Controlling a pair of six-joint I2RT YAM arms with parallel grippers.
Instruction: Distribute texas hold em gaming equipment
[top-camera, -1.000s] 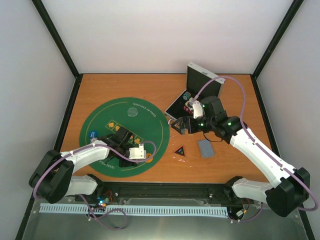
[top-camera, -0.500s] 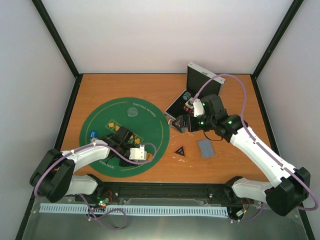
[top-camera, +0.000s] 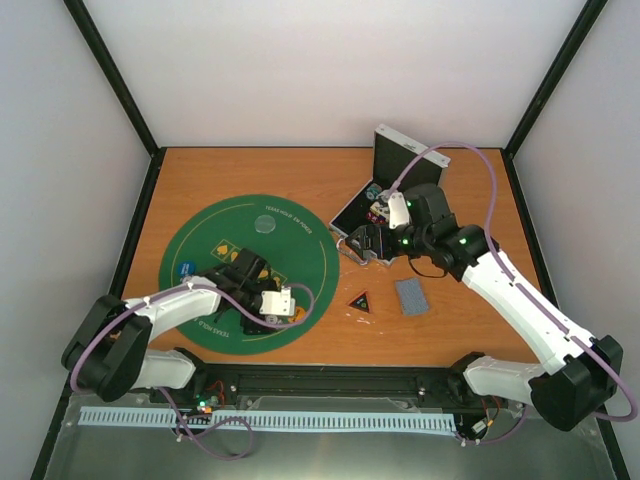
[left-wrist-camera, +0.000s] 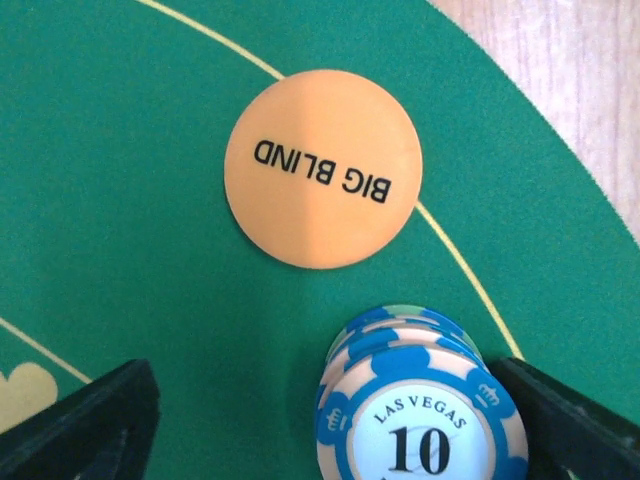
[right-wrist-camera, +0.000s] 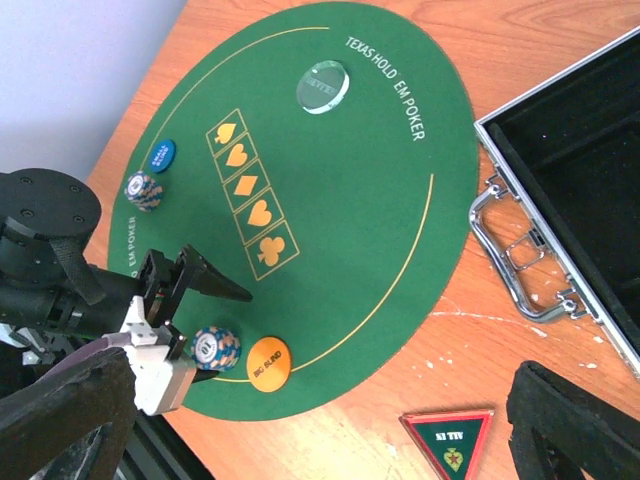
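Progress: about halfway, I reckon
My left claw (left-wrist-camera: 320, 390) gapes round the blue stack (left-wrist-camera: 420, 420), gripping nothing; right claw (right-wrist-camera: 322, 380) wide, empty. Marker (right-wrist-camera: 447, 435) and cards (top-camera: 411, 296) off the mat (right-wrist-camera: 340, 200).

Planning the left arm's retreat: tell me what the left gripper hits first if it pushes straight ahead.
Probably the blue chip stack standing inside the open left gripper; the orange disc lies just beyond. Depth is unclear.

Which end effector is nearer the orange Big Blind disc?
Left. The left end effector straddles a blue chip stack beside the disc; the right end effector hovers off the mat.
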